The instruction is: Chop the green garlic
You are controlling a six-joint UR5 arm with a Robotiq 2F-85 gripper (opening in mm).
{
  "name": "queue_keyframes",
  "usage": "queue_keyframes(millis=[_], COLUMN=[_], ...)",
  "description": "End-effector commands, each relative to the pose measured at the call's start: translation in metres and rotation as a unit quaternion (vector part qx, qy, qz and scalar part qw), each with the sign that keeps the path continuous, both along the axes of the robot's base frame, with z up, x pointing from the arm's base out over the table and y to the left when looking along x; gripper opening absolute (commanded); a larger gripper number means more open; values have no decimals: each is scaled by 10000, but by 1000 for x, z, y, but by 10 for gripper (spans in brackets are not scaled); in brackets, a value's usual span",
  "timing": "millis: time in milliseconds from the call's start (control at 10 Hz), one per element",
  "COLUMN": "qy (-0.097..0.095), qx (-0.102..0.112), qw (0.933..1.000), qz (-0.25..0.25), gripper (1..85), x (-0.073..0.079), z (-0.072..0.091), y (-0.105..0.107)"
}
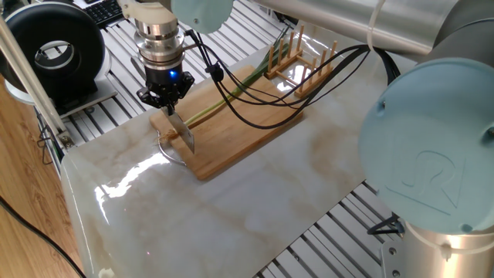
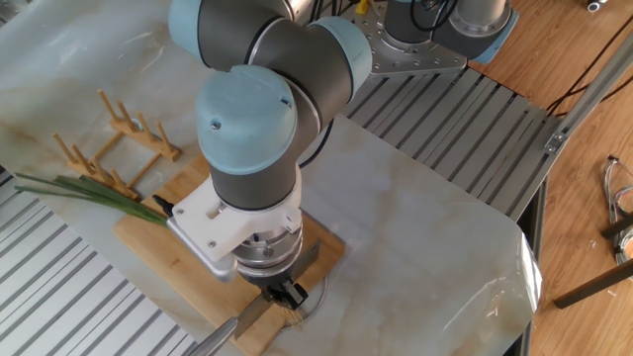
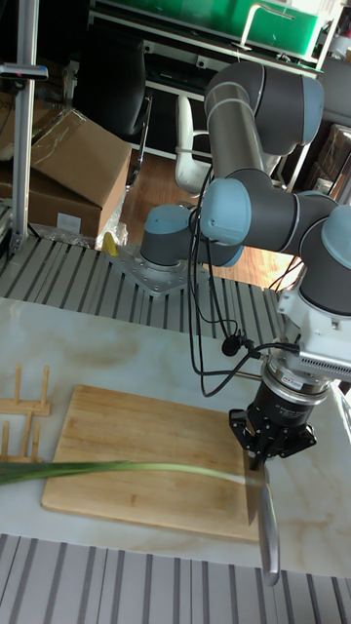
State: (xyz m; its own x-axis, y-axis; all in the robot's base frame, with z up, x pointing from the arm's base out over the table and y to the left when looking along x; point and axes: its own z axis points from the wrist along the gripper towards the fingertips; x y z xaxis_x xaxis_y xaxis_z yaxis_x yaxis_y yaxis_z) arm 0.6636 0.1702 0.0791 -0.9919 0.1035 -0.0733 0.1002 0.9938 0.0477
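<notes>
The green garlic [image 1: 210, 110] lies lengthwise on the wooden board [image 1: 247, 135], its green leaves [image 2: 79, 188] trailing past the board's end towards the rack. My gripper [image 1: 165, 103] is shut on the top of a knife's blade, whose edge points down at the board's end. In the tall fixed view the gripper [image 3: 260, 455] hangs right at the pale end of the stalk [image 3: 127, 471], and the handle [image 3: 265, 531] reaches past the board's edge [image 3: 146, 512]. The arm hides most of the board [image 2: 148, 235] in the other fixed view.
A wooden slatted rack [image 1: 297, 52] stands at the board's far end. Black cables [image 1: 262, 96] loop over the board. A metal ring [image 1: 170, 151] lies by the board's near end. A black round device [image 1: 54, 48] sits off the table's corner.
</notes>
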Motion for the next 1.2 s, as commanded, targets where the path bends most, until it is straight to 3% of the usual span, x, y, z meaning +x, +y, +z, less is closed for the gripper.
queue_keyframes(millis=[0, 1100], qy=[4, -56], qx=[20, 31], qw=[10000, 10000], qz=[-11, -43], gripper=[13, 13], x=[0, 1], z=[0, -9], y=[0, -1])
